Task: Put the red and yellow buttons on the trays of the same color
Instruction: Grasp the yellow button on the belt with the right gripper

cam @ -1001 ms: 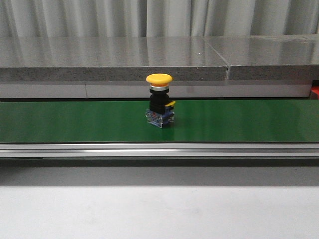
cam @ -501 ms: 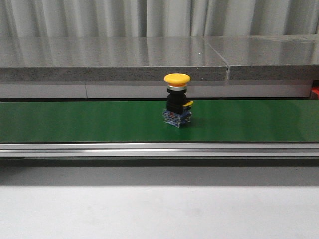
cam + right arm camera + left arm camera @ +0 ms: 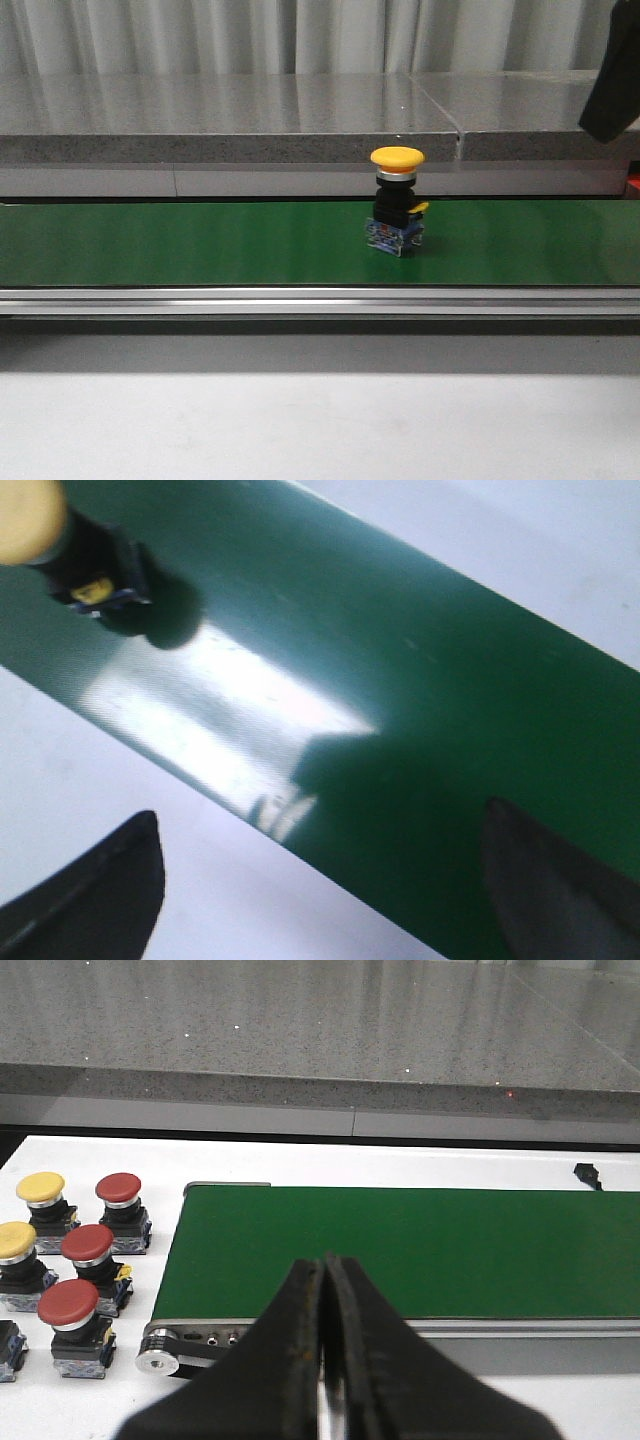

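A yellow button (image 3: 397,212) with a black body and clear blue base stands upright on the green conveyor belt (image 3: 200,245), right of its middle. It also shows in the right wrist view (image 3: 60,550). My right gripper (image 3: 320,880) is open and empty, above the belt's edge and apart from the button; a dark part of that arm (image 3: 612,80) shows at the front view's top right. My left gripper (image 3: 325,1290) is shut and empty, held back in front of the belt, pointing towards it. Beside the belt's end stand three red buttons (image 3: 88,1260) and two yellow buttons (image 3: 40,1200). No trays are in view.
A grey stone ledge (image 3: 300,120) runs behind the belt. A metal rail (image 3: 300,300) lines the belt's near side, with white table (image 3: 300,420) in front. A red object (image 3: 633,185) peeks in at the far right edge.
The yellow button has travelled right along the belt. A dark part of the right arm has come into the front view's top right corner.
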Motion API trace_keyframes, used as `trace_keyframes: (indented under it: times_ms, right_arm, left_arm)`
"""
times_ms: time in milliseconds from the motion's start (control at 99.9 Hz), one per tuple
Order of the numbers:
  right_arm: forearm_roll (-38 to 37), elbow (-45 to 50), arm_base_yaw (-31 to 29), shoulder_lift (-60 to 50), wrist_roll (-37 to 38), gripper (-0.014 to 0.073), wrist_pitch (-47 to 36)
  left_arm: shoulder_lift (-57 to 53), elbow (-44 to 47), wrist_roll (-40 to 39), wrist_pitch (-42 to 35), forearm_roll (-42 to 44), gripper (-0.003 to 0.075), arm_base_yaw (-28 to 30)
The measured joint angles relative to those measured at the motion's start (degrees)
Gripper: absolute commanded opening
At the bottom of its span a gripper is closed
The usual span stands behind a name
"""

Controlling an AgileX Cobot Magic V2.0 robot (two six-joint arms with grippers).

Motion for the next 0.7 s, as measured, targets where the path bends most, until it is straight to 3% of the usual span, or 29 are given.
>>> trace_keyframes:
  times_ms: [330, 701]
  right_arm:
    - [0.1, -0.9, 8.7, 6.0, -0.8, 0.0632, -4.0]
    - [1.2, -7.2, 12.8, 15.8, -0.8, 0.0603, -9.4]
  left_arm:
    - [0.0, 0.0, 0.0, 0.0, 0.0, -0.0019, 0.0]
    - [0.0, 0.0, 0.0, 0.0, 0.0, -0.0019, 0.0]
